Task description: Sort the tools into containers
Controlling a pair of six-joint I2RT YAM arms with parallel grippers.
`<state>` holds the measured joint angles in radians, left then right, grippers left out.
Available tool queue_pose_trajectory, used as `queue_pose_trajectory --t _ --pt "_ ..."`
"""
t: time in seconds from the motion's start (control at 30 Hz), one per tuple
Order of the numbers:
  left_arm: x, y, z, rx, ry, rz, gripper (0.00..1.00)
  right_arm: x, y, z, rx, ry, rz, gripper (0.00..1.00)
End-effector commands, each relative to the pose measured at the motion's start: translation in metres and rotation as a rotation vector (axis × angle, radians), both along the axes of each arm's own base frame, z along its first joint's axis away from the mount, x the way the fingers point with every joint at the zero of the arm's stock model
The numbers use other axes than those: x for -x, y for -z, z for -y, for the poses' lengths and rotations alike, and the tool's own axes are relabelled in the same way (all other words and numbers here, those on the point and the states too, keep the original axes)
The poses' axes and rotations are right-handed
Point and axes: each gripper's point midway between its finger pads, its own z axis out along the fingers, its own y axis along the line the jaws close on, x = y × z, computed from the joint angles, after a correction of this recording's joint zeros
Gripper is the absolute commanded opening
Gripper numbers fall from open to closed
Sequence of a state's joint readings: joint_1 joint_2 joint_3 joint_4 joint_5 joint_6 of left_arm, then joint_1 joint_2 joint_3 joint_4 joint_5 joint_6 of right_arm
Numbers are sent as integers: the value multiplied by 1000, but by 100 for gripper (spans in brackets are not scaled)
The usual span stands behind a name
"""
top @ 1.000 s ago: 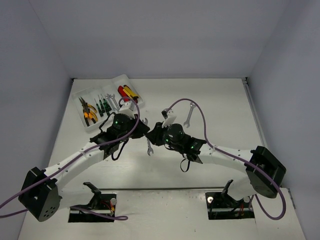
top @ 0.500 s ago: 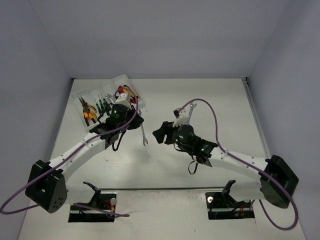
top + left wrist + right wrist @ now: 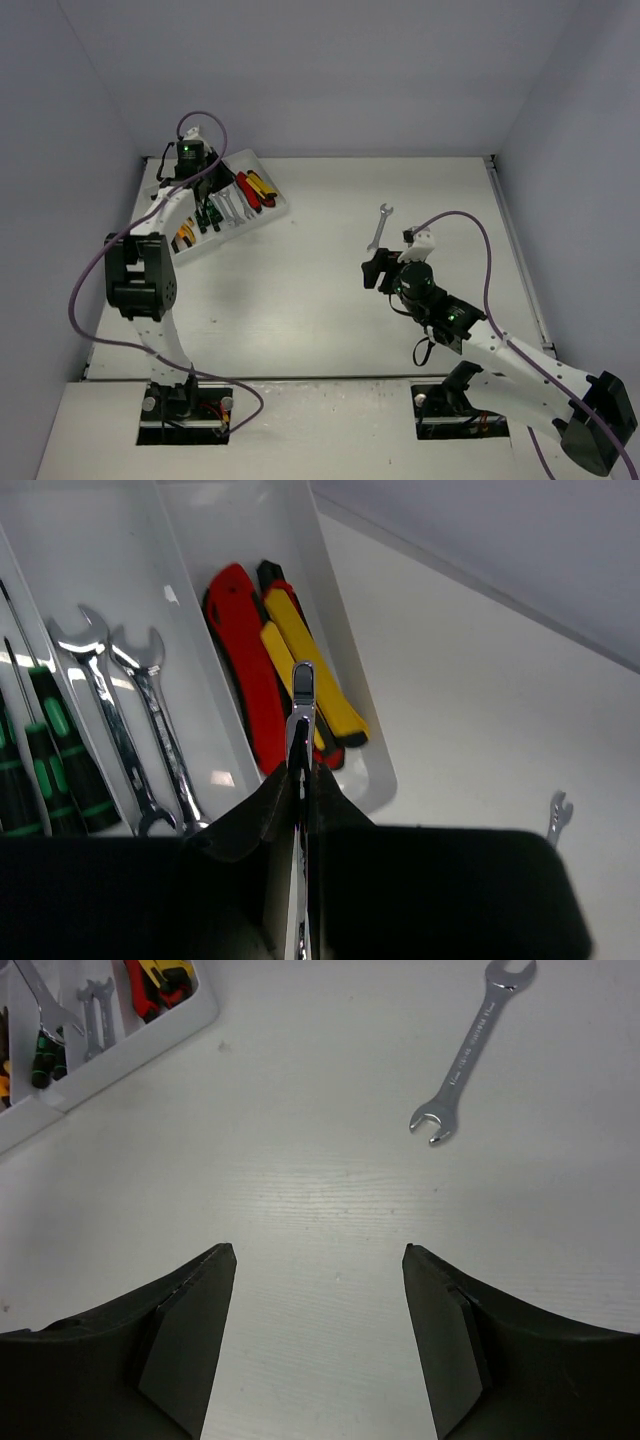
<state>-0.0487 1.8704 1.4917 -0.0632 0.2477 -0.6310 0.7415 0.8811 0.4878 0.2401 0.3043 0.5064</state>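
The left claw [image 3: 300, 780] is clamped on a silver wrench [image 3: 303, 695], pinched flat between the two dark fingers so that only its thin edge shows. The wrench's long axis runs straight out along the fingers, its free head pointing away from the wrist. In the left wrist view that head sits over the end compartment of the white tray [image 3: 372, 772], in front of the yellow utility knives [image 3: 315, 680] that lie beside a red utility knife [image 3: 243, 670]; how high above them it hangs cannot be told. The next compartment holds two wrenches [image 3: 105, 715] lying side by side along its length, and the one after that holds green-black screwdrivers [image 3: 55, 765]. Orange-handled pliers [image 3: 180, 236] lie in the compartment at the other end of the tray.

The right claw [image 3: 318, 1255] is spread wide with nothing between its fingers, well above the table [image 3: 300, 1180]. A loose wrench [image 3: 472, 1055] lies flat on the table ahead of it and off to its right, apart from both fingers (a double open-ended one). Its long axis runs diagonally, the near head toward the claw and the far head pointing away and rightward.

Any stamping on the wrench shanks is too small to read.
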Motion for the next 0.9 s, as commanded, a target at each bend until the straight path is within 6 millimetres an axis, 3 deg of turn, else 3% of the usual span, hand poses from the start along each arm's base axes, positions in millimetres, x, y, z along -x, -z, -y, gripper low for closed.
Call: queue_pose_trajectory --t 0.0,0.07,0.23,0.27,0.37,0.5,0.7,0.8,0.87 --pt "-46 -27 -16 13 31 103 0 -5 -6 11 18 56 23 65" --pt "-60 -19 -30 18 14 93 2 -6 -7 16 22 81 24 65" --pt "-77 6 -44 10 -4 47 7 -9 -7 23 54 111 18 65" --pt "-78 8 -46 13 -8 44 10 -10 -7 23 60 114 17 65" --pt "-76 8 -49 12 -10 42 36 -13 -9 26 79 133 18 65" --pt "-67 -5 -53 -35 2 49 52 -22 -9 34 114 185 11 65" --pt "-26 -42 -62 -136 -17 38 60 -56 -1 49 169 285 -62 63" --pt "8 -60 -65 -183 -43 19 61 -77 19 59 191 328 -153 63" --pt "36 -87 -60 -208 -45 38 61 -93 24 67 194 356 -184 62"
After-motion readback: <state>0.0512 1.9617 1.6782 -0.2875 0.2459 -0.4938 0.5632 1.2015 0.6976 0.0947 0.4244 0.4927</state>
